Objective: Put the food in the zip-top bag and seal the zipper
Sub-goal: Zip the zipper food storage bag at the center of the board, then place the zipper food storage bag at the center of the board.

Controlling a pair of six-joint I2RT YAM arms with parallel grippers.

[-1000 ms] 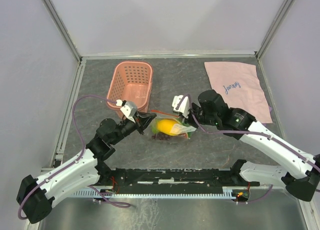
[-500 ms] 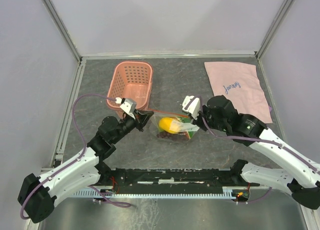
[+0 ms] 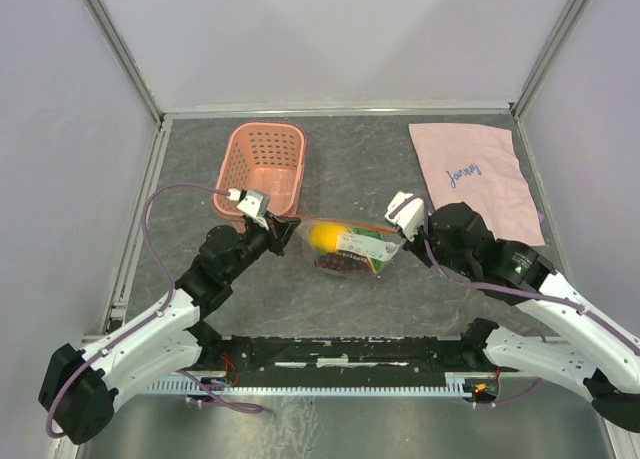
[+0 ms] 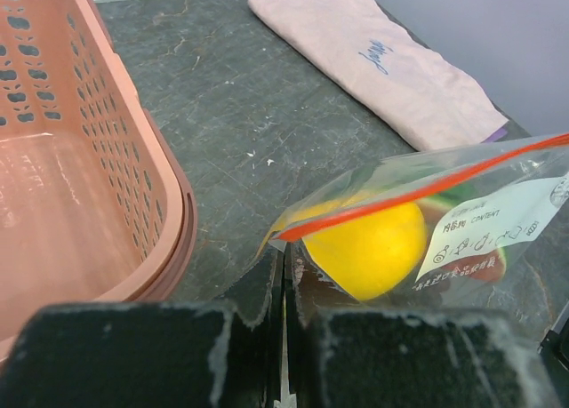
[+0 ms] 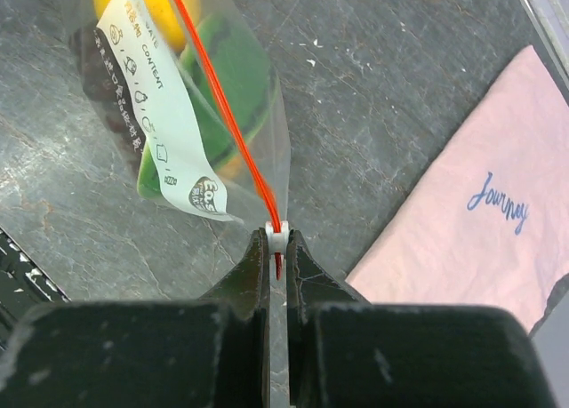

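Red-orange and thin, the zipper [image 4: 418, 190] runs as one taut line between the two arms, and that tension seems to be the reason for the hold: the left hand [image 4: 284, 257] has its fingers pressed together on the strip's end at the bag's corner, and the right hand [image 5: 277, 244] is pinched shut on the opposite end, so the mouth is stretched straight and held up rather than left to slump. The zip-top bag [image 3: 350, 247] hangs between them near the middle of the bench [image 3: 400, 159], just in front of the pink slotted basket [image 3: 265, 164] and well apart from the pink cloth [image 3: 475, 179] with script writing. Its belly seems to hang above the dark, stone-patterned surface. The film is clear, glossy and crinkled, with a white printed label [image 5: 156, 115] on one face. Through it shows the food: a smooth, round yellow fruit [image 4: 364, 248], a green round piece [image 5: 227, 79] and a dark, knobbly grape bunch [image 5: 98, 70] at the bottom. No loose food is visible on the bench, so the filling looks done. The strip reads as a single line, which suggests the two sides are at least brought together, though whether it is pressed sealed along its whole length cannot be told. Slippery film and a narrow strip make this a delicate grip.
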